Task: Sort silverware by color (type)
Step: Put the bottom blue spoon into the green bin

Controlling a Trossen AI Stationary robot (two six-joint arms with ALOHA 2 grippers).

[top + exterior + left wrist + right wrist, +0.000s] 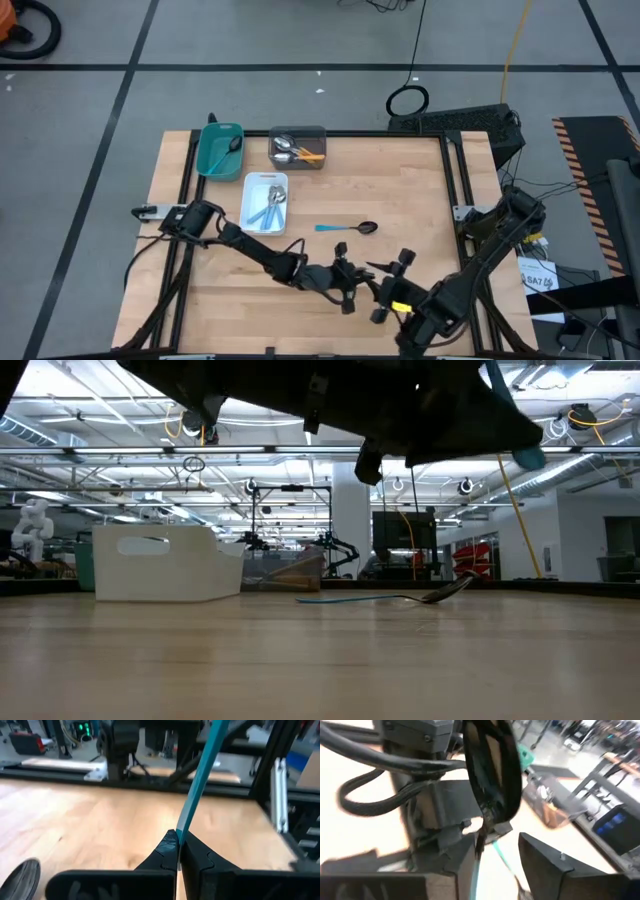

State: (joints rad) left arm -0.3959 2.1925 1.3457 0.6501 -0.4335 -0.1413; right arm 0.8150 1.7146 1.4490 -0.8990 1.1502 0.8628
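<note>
Looks like a mid-air handoff at the table's 6 o'clock: left gripper (177, 851) is clenched on a blue-handled black spoon (200, 780) while right gripper (492, 860) spreads open, presumably to pass it on for the teal tray (252, 188) at 10 o'clock.

On the desk (400, 180), three trays sit toward the far left. Two stand side by side along the far edge: the left tray (219, 150) holds one spoon (233, 146), the right tray (298, 147) several. The third tray (266, 204) lies just in front of them, with more spoons inside. A single spoon (347, 228) lies alone near the middle, to the right of that tray. Near the front edge the left hand (345, 287) and the right hand (392, 287) meet, close together, a spoon (200, 780) between them.
</note>
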